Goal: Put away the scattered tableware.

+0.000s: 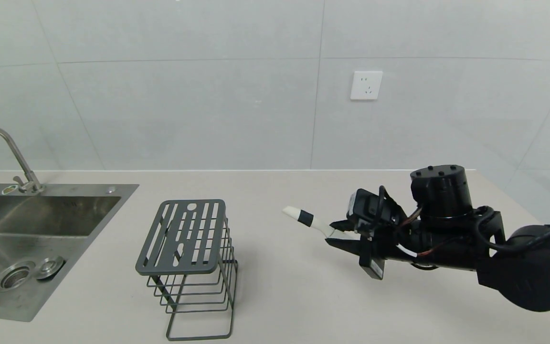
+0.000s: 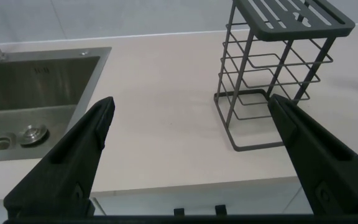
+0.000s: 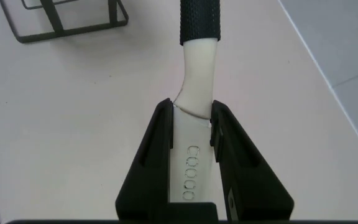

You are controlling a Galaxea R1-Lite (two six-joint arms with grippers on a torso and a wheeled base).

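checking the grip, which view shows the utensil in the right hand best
Right wrist view: the utensil lies close up in the right hand, shut on its white part. Head view gives it side-on, handle sticking out ahead of the hand. Left wrist view faces the rack and sink instead.

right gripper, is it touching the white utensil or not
Touching. The right wrist view shows the right gripper with a finger pressed against each side of the white utensil at its flat end.
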